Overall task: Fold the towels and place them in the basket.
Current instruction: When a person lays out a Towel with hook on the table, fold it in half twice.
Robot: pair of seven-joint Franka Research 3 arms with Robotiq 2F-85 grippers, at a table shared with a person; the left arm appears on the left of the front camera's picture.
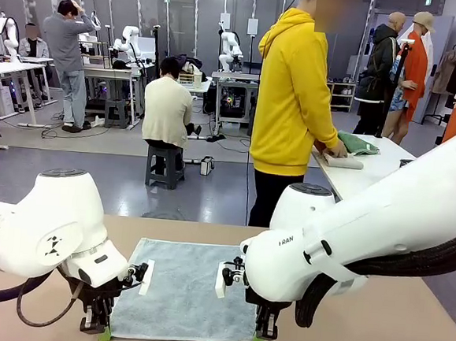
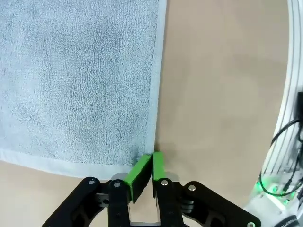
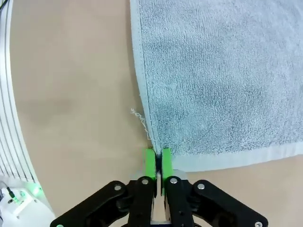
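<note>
Two near corners of the towel (image 1: 187, 290) are in my pinch, one per arm. Towel: pale blue-grey terry, spread flat, long sides running away from me, hemmed band along the near edge.

Left gripper (image 1: 101, 330): pads drawn narrow on the near-left corner, tips down at the table (image 1: 373, 332). In the left wrist view the corner just reaches in between the pads. I judge it a thin bite.
Right gripper (image 1: 261, 337): pads pressed together on the near-right corner, the hem visibly between them. A loose thread (image 3: 139, 116) trails off the side edge just beyond the pads.

Step in hand, as I read it: first fold, near edge carried over to the far edge.
- Lift both corners together and level, or the near hem will skew.
- Keep the towel taut between the arms, not stretched. The left bite looks shallow enough to slip.
- Carry low and forward, so the far half lies where it is.
- Lay hem onto hem before letting go. Match the side edges.

Surface: plain tan tabletop, smooth, matte, bare around the towel. Cloth should slide on it easily, so any drag could shift the whole piece.

Room: a person (image 1: 294, 89) in a yellow hoodie stands beyond the far edge, turned to a far table (image 1: 386, 163), hands on a pale cloth (image 1: 341, 160) with a green towel (image 1: 359, 143) just beside it. Other people and workbenches farther back.
</note>
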